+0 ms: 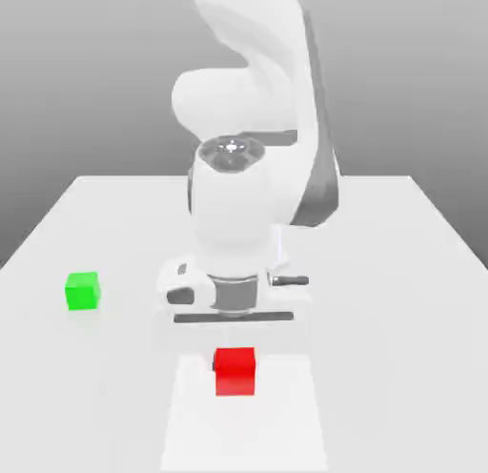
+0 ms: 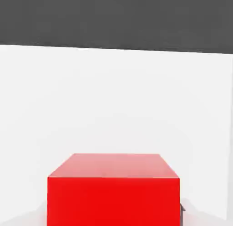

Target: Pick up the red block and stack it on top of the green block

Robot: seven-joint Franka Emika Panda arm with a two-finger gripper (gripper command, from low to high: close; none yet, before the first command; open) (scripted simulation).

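The gripper (image 1: 234, 352) sits low over the small matte red cube (image 1: 234, 371) at the table's (image 1: 400, 271) near edge, closed on it, prob. gripping, for the lift. The matte green cube (image 1: 82, 291) waits well apart, on the exterior view's left.

Open white tabletop (image 1: 400, 299) all round small matte green cube (image 1: 82, 291); nothing beside it. Small matte red cube (image 1: 234, 371) well apart, under white arm (image 1: 238, 214).
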